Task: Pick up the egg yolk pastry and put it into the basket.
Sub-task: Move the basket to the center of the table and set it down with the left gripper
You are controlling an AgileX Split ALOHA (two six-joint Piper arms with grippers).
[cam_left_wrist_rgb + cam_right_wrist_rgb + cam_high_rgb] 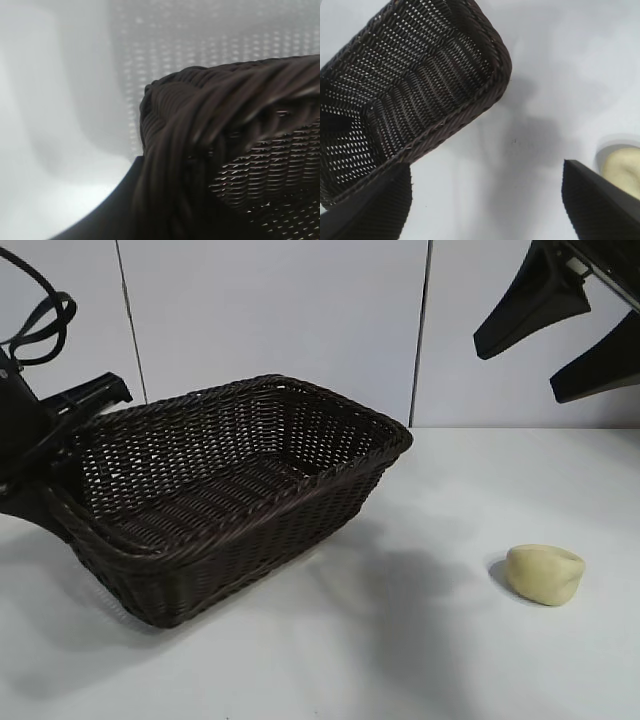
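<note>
The egg yolk pastry (545,573), a pale cream-yellow lump dented on top, lies on the white table at the right front. It also shows at the edge of the right wrist view (624,167), beside one finger. My right gripper (565,335) is open and empty, high above the table and above the pastry; in its own view (487,170) only bare table lies between the jaws. The dark brown wicker basket (390,435) stands at the left and holds nothing. My left gripper (60,455) is closed on its left end rim (210,100).
A white tiled wall (300,310) stands behind the table. The white tabletop (420,640) stretches between the basket and the pastry. The basket's corner (490,45) shows in the right wrist view.
</note>
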